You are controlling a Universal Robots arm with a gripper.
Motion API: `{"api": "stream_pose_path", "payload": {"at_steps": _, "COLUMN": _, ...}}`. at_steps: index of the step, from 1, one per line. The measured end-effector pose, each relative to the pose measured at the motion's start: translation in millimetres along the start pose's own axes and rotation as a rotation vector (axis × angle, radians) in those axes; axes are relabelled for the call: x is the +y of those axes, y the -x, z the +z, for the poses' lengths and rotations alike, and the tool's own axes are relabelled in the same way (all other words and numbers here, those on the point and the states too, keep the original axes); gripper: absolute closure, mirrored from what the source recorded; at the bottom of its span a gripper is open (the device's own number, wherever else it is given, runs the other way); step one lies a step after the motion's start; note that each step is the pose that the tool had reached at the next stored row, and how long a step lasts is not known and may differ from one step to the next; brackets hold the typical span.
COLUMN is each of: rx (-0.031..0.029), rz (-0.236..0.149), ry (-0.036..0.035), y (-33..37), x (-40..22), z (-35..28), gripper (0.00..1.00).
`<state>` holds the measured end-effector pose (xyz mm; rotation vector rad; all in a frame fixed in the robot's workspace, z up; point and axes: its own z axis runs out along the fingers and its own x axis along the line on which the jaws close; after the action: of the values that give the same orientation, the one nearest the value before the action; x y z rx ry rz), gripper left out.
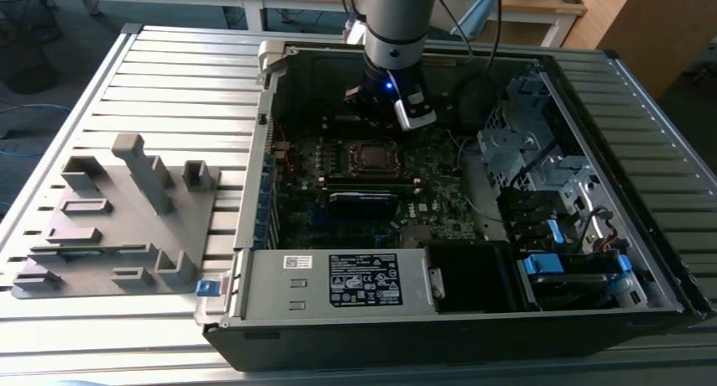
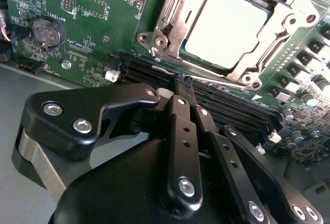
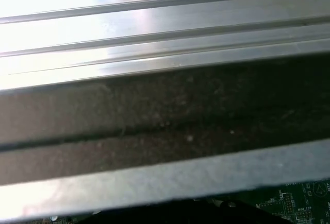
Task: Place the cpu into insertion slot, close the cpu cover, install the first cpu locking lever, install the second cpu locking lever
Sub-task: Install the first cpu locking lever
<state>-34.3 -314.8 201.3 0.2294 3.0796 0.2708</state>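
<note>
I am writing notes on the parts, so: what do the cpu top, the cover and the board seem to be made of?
The cpu top looks like metal with a dull, pale silver finish: flat, even sheen. The cover seems stamped steel or similar, brighter, with glints on bent edges. The board looks like green lacquered laminate with printed traces.
</note>
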Motion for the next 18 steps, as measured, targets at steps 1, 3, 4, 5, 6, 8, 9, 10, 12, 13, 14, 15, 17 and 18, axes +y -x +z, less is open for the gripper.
{"api": "stream_pose_path", "payload": {"at_steps": 1, "rx": -0.0010, "rz": 0.006, "ry": -0.0004, "y": 0.0, "x": 0.0, "z": 0.1, "gripper": 0.89}}
{"api": "stream_pose_path", "payload": {"at_steps": 3, "rx": -0.0045, "rz": 0.024, "ry": -0.0014, "y": -0.1, "x": 0.0, "z": 0.3, "gripper": 0.89}}
{"api": "stream_pose_path", "payload": {"at_steps": 4, "rx": -0.0064, "rz": 0.034, "ry": -0.0019, "y": -0.2, "x": -0.1, "z": 0.3, "gripper": 0.89}}
{"api": "stream_pose_path", "payload": {"at_steps": 5, "rx": -0.0079, "rz": 0.043, "ry": -0.0024, "y": -0.3, "x": -0.1, "z": 0.4, "gripper": 0.89}}
{"api": "stream_pose_path", "payload": {"at_steps": 6, "rx": -0.0093, "rz": 0.050, "ry": -0.0029, "y": -0.4, "x": -0.1, "z": 0.4, "gripper": 0.89}}
{"api": "stream_pose_path", "payload": {"at_steps": 8, "rx": -0.0113, "rz": 0.059, "ry": -0.0042, "y": -0.9, "x": -0.2, "z": 0.5, "gripper": 0.89}}
{"api": "stream_pose_path", "payload": {"at_steps": 9, "rx": -0.0127, "rz": 0.064, "ry": -0.0058, "y": -0.9, "x": -0.2, "z": 0.6, "gripper": 0.89}}
{"api": "stream_pose_path", "payload": {"at_steps": 10, "rx": -0.0144, "rz": 0.073, "ry": -0.0070, "y": -0.9, "x": -0.2, "z": 0.5, "gripper": 0.89}}
{"api": "stream_pose_path", "payload": {"at_steps": 12, "rx": -0.0176, "rz": 0.089, "ry": -0.0088, "y": -1.1, "x": -0.3, "z": 0.6, "gripper": 0.89}}
{"api": "stream_pose_path", "payload": {"at_steps": 13, "rx": -0.0189, "rz": 0.096, "ry": -0.0092, "y": -1.4, "x": -0.3, "z": 0.6, "gripper": 0.89}}
{"api": "stream_pose_path", "payload": {"at_steps": 14, "rx": -0.0195, "rz": 0.099, "ry": -0.0093, "y": -2.1, "x": -0.4, "z": 0.6, "gripper": 0.89}}
{"api": "stream_pose_path", "payload": {"at_steps": 15, "rx": -0.0202, "rz": 0.102, "ry": -0.0095, "y": -2.6, "x": -0.5, "z": 0.5, "gripper": 0.89}}
{"api": "stream_pose_path", "payload": {"at_steps": 17, "rx": -0.0231, "rz": 0.104, "ry": -0.0125, "y": -3.5, "x": -0.6, "z": 0.6, "gripper": 0.89}}
{"api": "stream_pose_path", "payload": {"at_steps": 18, "rx": -0.0246, "rz": 0.105, "ry": -0.0148, "y": -3.8, "x": -0.7, "z": 0.6, "gripper": 0.89}}
